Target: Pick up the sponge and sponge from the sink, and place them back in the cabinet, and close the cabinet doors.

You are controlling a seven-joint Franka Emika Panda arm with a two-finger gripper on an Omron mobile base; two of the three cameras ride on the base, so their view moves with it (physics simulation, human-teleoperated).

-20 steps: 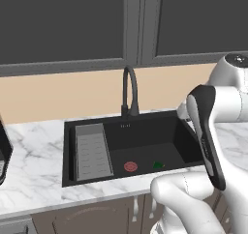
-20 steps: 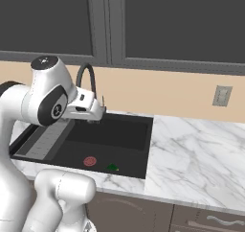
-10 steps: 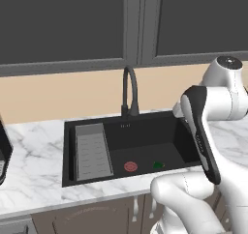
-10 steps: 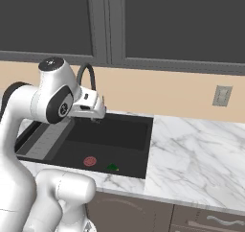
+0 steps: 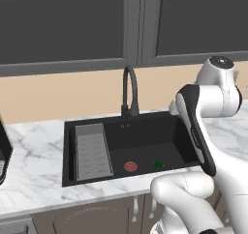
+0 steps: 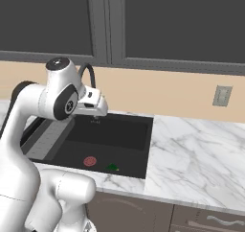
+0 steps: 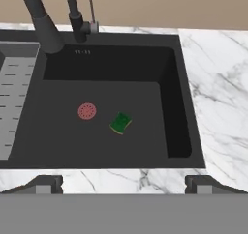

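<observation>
Sink [image 5: 181, 138] of black material sits sunk in the white marble counter [image 5: 34, 170], under dark glass-fronted wall cupboards [image 6: 177, 25]. The black arched faucet [image 5: 130, 94] rises from its back rim, and a grey ribbed tray [image 5: 92, 153] lies along one side of the basin. On the basin floor a red drain disc [image 7: 87, 111] lies near the middle, and a single sponge [image 7: 120, 123], green on top with a yellow edge, rests flat just beside the disc, apart from it. The gripper [image 6: 97, 112] hangs high above the front side of the sink, away from the faucet, clear of the sponge; in the hand view its finger tips [image 7: 46, 183] stand wide apart with nothing between them.
</observation>
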